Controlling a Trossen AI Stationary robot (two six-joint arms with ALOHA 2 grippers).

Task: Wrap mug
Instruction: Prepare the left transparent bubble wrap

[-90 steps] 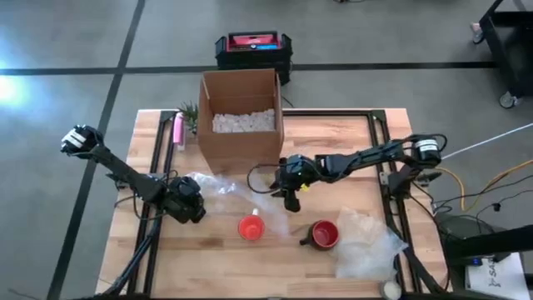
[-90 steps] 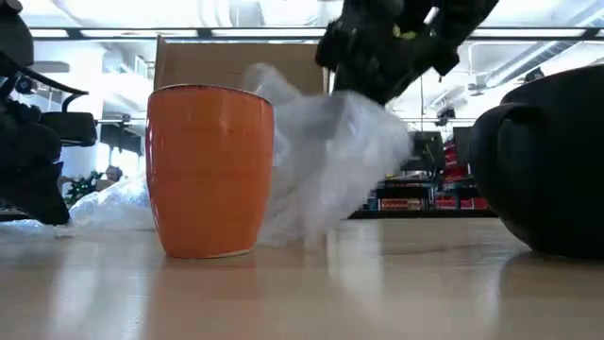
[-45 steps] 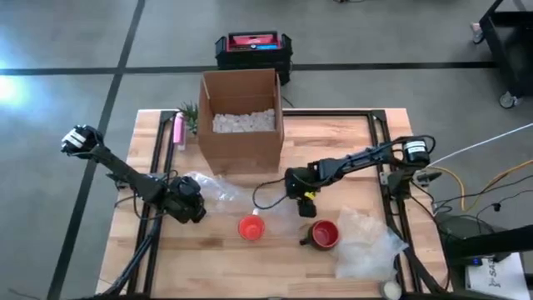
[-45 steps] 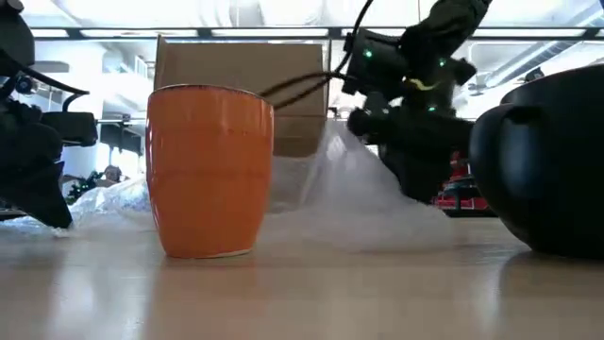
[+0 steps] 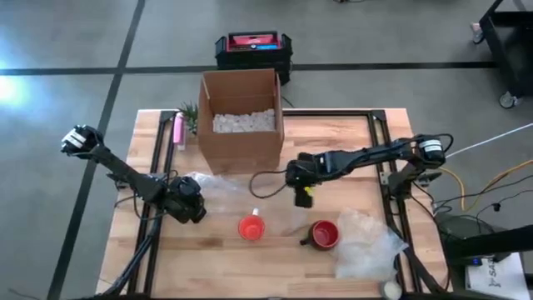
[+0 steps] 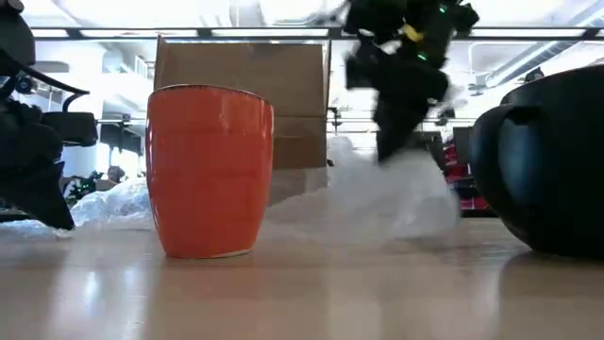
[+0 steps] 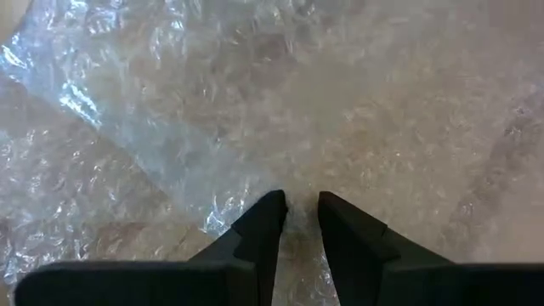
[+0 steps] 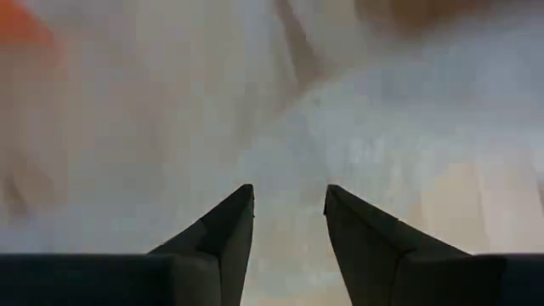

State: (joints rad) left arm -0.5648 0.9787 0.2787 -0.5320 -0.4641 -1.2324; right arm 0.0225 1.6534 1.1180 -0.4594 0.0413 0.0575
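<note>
An orange mug [image 5: 251, 227] [image 6: 209, 170] stands upright on its base near the table's front. A dark mug with a red inside [image 5: 323, 235] [image 6: 547, 161] stands to its right. A clear bubble wrap sheet [image 5: 233, 190] [image 6: 377, 198] lies on the table behind the orange mug. My left gripper [image 5: 196, 208] [image 7: 299, 208] is shut on the sheet's left end. My right gripper [image 5: 301, 198] [image 6: 396, 142] [image 8: 289, 200] hangs open above the sheet's right end, behind and between the two mugs. My left gripper pinches the bubble wrap between its two fingers at the sheet's left end, close to an edge [image 7: 293, 183]. The fingers point down at a slant toward the table's right. The sheet lies slack on the table beyond them.
An open cardboard box [image 5: 240, 117] with white filler stands at the table's back middle. A pink thing [image 5: 177, 129] and a small plant [image 5: 188, 112] lie to its left. A second heap of bubble wrap [image 5: 366, 242] sits at the front right corner.
My right gripper went down and toward the table's right with the sheet's right end, then rose again. That end, bunched up high behind the orange mug a second ago, was drawn out to the right and now lies low on the table. The left end stayed in place.
</note>
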